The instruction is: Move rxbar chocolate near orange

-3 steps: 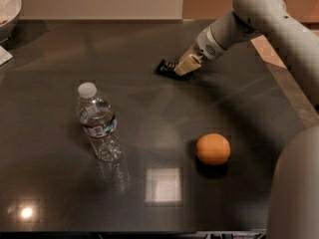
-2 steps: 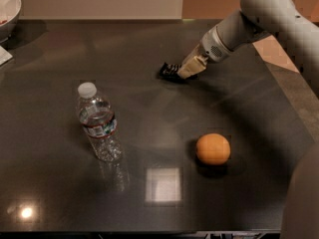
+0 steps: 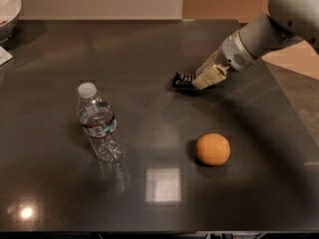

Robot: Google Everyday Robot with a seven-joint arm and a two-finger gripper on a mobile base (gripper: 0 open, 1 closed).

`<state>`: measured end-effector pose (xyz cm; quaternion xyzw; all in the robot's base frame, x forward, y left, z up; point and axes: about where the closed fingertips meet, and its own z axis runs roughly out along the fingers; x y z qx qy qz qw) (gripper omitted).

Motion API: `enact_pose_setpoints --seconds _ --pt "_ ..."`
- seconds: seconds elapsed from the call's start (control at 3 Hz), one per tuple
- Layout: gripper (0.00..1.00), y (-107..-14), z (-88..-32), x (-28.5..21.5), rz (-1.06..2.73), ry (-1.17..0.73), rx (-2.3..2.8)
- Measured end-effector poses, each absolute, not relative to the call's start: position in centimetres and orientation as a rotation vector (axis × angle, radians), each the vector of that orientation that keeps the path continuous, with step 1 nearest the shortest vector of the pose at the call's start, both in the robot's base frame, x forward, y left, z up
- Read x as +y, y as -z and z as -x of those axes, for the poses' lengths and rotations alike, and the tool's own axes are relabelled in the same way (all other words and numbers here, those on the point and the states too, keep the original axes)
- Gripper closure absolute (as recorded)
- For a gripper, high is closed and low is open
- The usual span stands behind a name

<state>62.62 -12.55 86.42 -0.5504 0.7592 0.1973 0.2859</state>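
dark bench carried the rxbar chocolate at 11 o'clock from the orange, well apart. tool sat at the bar's 3 o'clock end; it was closed. step in hand: grasp. next move likely required transport toward 5 o'clock.

Kitchen-like: dark countertop, white bowl

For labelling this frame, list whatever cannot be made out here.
Camera view:
- rxbar chocolate: its right end is hidden under the gripper, which is low over the far right part of the table; the wrapper lettering is unreadable.
- white bowl: cut off by the top-left corner.
- water bottle: the label text is too small to read.
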Motion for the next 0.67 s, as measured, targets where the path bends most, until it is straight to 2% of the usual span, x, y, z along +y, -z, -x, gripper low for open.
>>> enact_pose_setpoints --seconds 0.67 --pt "1.00 -87.0 -56.7 -16.3 1.528 -0.573 2.005"
